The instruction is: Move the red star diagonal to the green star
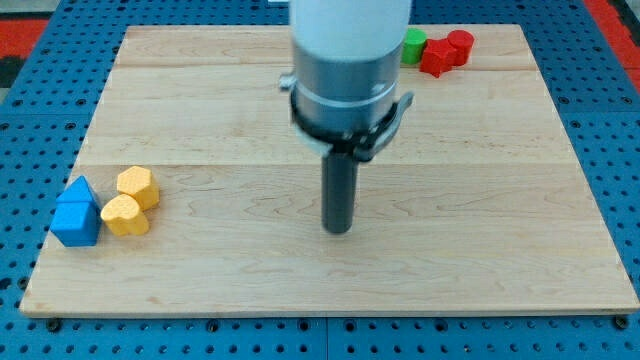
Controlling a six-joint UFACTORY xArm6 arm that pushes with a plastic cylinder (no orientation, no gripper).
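The red star (pixel 436 56) lies near the view's top right, touching a green block (pixel 414 46) on its left, partly hidden behind the arm, so its shape is unclear. A second red block (pixel 460 44) sits just right of the red star. My tip (pixel 339 229) moves low over the board's middle, well below and left of these blocks, touching none.
At the view's left, a yellow heart and a yellow hexagon block sit next to two blue blocks (pixel 79 191) (pixel 76 220) near the board's left edge. The wooden board (pixel 500 200) lies on a blue pegboard (pixel 620 130).
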